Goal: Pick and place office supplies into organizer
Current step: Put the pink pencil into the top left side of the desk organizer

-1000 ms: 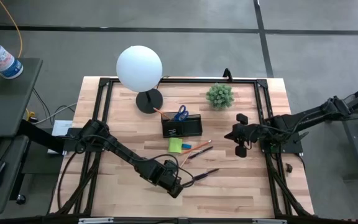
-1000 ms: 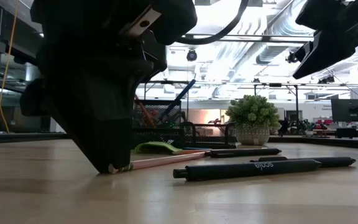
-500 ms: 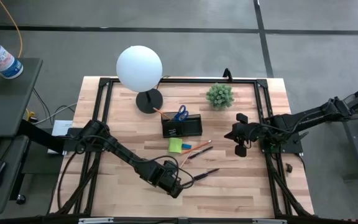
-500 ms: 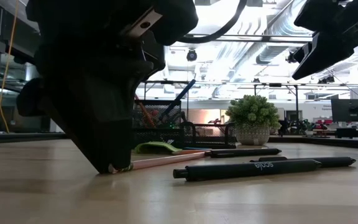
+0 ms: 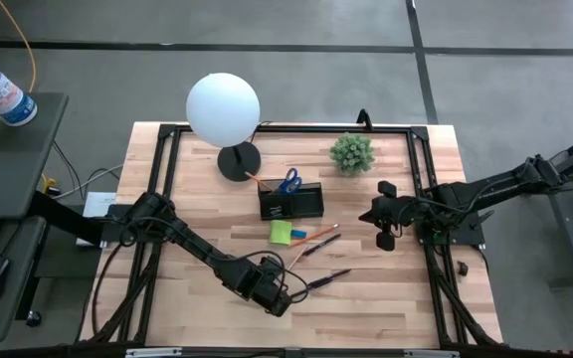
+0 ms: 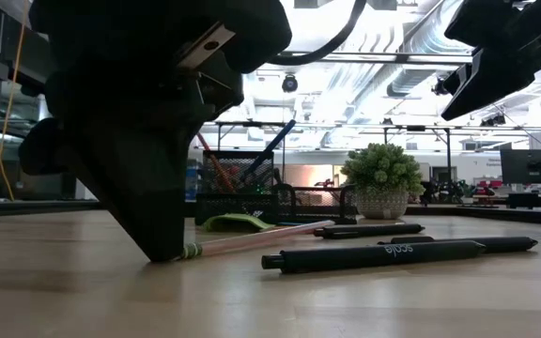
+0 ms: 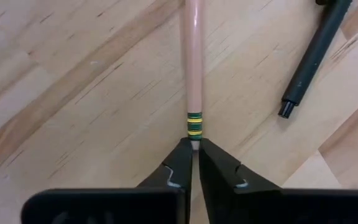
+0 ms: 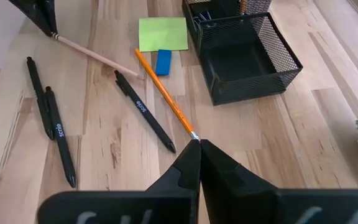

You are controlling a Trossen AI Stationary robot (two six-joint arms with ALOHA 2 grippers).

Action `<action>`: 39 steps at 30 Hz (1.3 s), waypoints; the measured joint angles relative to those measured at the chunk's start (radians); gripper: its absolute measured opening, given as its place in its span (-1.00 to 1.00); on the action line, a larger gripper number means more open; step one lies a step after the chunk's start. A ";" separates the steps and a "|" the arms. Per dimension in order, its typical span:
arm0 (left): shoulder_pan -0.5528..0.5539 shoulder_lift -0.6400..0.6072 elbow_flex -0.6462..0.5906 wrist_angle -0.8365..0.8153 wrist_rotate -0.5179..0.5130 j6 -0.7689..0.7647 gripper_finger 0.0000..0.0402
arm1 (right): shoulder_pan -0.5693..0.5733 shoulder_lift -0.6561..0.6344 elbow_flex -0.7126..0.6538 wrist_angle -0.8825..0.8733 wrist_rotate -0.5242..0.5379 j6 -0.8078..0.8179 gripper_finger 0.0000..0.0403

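One risk stands out: the left claw (image 7: 194, 163) is clamped on only the very tip of the pale wooden pencil (image 7: 194, 68), past its green-and-yellow band, low on the wooden bench (image 5: 366, 298) — so it may pivot or slip on lifting; the black mesh organizer (image 5: 291, 202) sits well apart; the right claw (image 8: 199, 163) hovers with its fingers together, empty.

The organizer (image 5: 291, 202) stands mid-desk (image 5: 366, 308), with the scissors (image 5: 288, 181) upright in it. The lamp (image 5: 224, 111) is behind it to the left, the plant (image 5: 351, 152) behind to the right. Just before the organizer lies the sticky-note pad (image 5: 281, 232), the small block (image 5: 298, 234) touching its right edge. Pens (image 5: 327, 277) and a pencil (image 5: 296, 256) lie nearer the front.
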 joint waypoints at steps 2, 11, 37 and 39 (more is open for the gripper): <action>-0.001 -0.001 0.000 0.006 -0.021 0.000 -0.98 | 0.000 0.000 0.000 0.000 -0.001 0.000 -1.00; 0.000 -0.026 -0.004 0.053 -0.112 0.024 -1.00 | 0.000 0.000 0.000 0.034 -0.116 -0.041 -1.00; 0.002 -0.042 -0.002 0.232 -0.175 0.066 -1.00 | -0.085 0.001 -0.428 0.851 -0.279 0.371 -0.31; 0.002 -0.042 -0.002 0.256 -0.188 0.078 -1.00 | -0.085 0.001 -0.427 0.853 -0.272 0.391 -0.15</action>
